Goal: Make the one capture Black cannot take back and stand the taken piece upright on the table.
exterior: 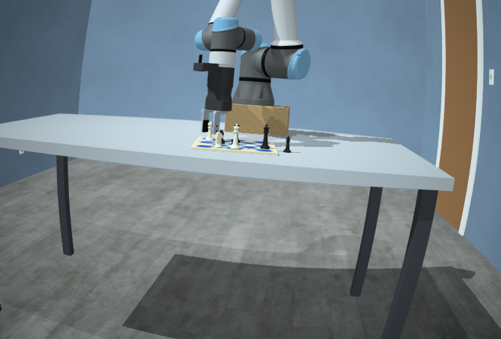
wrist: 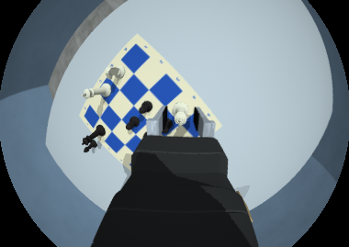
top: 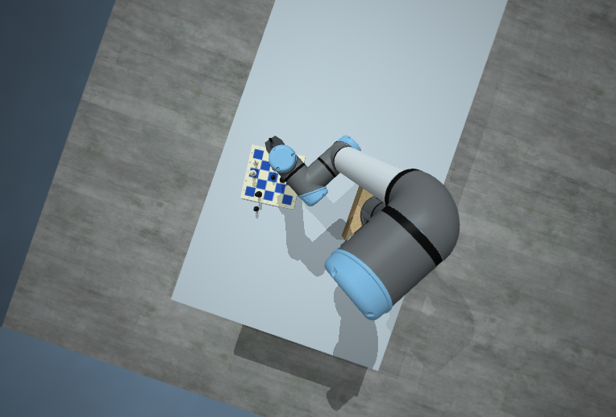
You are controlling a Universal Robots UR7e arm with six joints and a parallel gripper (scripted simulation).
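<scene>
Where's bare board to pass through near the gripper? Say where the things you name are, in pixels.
The board (top: 258, 154) (exterior: 202, 148) (wrist: 135, 58) has bare squares at its corner between the white knight (top: 255, 164) (exterior: 219, 140) (wrist: 116, 72) and the white piece (exterior: 209, 136) (wrist: 180, 110) at the open gripper (exterior: 210, 132) (wrist: 180, 113). Crowded: around the fingers, and where the black king (top: 258, 194) (exterior: 265, 140) (wrist: 99, 130) neighbours the off-board black piece (top: 255, 209) (exterior: 286, 146) (wrist: 92, 144).

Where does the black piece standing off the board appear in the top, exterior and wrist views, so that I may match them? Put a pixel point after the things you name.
Top: the black piece (top: 255, 209) (exterior: 286, 145) (wrist: 91, 145) is left of centre, just below the board's lower left edge.
Exterior: right of the board, beyond its right end.
Wrist: left of centre, partly overlapped by the tall black piece (top: 258, 194) (exterior: 265, 139) (wrist: 95, 134).
Shared landmark: the blue-and-cream board (top: 243, 197) (exterior: 235, 151) (wrist: 137, 37).
</scene>
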